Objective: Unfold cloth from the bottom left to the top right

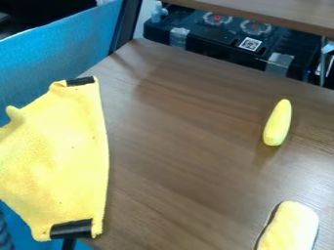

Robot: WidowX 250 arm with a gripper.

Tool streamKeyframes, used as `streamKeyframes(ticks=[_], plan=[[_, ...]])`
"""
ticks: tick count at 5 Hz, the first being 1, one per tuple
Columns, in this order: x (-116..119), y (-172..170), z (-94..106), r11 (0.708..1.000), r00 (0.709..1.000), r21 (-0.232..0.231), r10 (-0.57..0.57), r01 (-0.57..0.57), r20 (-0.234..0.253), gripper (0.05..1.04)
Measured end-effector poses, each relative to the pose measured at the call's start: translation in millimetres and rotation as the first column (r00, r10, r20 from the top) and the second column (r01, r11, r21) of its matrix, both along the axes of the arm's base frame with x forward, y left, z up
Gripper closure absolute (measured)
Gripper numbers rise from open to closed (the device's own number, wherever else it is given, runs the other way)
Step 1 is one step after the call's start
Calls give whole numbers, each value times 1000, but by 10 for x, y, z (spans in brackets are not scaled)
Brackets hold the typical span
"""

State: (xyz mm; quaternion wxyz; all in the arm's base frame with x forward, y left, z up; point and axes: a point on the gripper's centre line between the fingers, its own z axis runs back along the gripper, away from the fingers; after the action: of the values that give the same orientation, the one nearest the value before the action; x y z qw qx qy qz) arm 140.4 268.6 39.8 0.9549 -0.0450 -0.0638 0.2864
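One yellow cloth (55, 156) is the thing to look at, over at the left, lying across the wooden tabletop's (189, 141) left edge and reaching out past it. Its right side runs nearly straight, and a small fold pokes up at its upper left. A black strip (80, 81) sits at the top corner and a wider black band (72, 228) at the bottom one. How the claw stands, open or closed, I can't tell from here.

Across on the right, a slim yellow tapered object (278, 122) leans slightly, narrow end up, and a chunkier, rounded yellow piece (291, 227) lies near the bottom right corner. Behind the table there's a black case (215, 41) with two round fittings, a square printed code and patches of tape, just below a wooden board (281, 10). Blue fabric (58, 53) stretches along the upper left beside a dark post (125, 24).
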Motion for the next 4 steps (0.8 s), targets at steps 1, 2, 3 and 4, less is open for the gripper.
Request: streamKeyframes(ticks=[1, 2, 3, 4], plan=[[-26, -44, -78, 1000, 1000, 4, -10, 10, -9, 83], [-8, -94, -107, 1000, 1000, 0, -17, 17, -14, 83], [58, -192, -139, 999, 1000, -23, -28, 28, -10, 83], [128, -269, -53, 999, 1000, -42, -15, 14, -3, 83]])
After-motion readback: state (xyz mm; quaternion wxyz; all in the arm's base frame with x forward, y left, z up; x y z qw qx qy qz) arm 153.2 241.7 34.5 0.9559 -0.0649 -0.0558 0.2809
